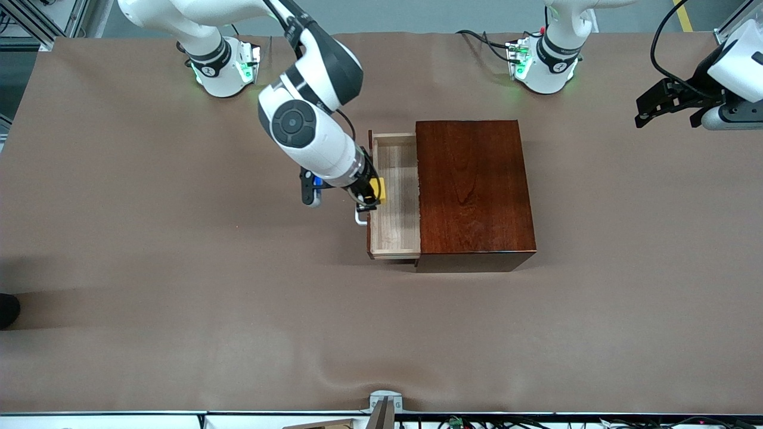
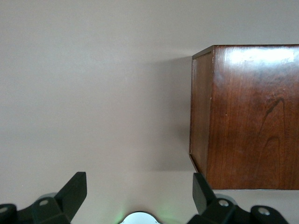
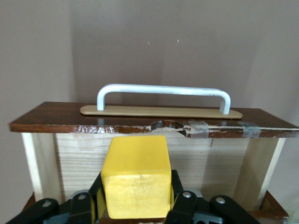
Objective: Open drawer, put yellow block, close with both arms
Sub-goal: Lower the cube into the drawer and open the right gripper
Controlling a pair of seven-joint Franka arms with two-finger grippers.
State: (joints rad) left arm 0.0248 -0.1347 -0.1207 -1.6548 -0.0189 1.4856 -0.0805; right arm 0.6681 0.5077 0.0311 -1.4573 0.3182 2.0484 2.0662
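Observation:
The dark mahogany box (image 1: 474, 190) stands mid-table with its drawer (image 1: 396, 226) pulled out toward the right arm's end, its pale-wood tray showing. The white bar handle (image 1: 360, 218) pokes out below my right gripper. My right gripper (image 1: 372, 193) is shut on the yellow block (image 1: 380, 189) and holds it over the open drawer, just inside the drawer's front. In the right wrist view the block (image 3: 136, 177) sits between the fingers (image 3: 97, 198), above the tray (image 3: 79, 158), with the handle (image 3: 163, 95) close by. My left gripper (image 1: 667, 110) is open and empty, raised over the table at the left arm's end.
The left wrist view shows the box's corner (image 2: 247, 116) and bare brown table cover (image 2: 93, 93) between the open fingers (image 2: 74, 189). A metal fitting (image 1: 384, 408) sits at the table's edge nearest the front camera. A dark object (image 1: 8, 310) lies at the right arm's end.

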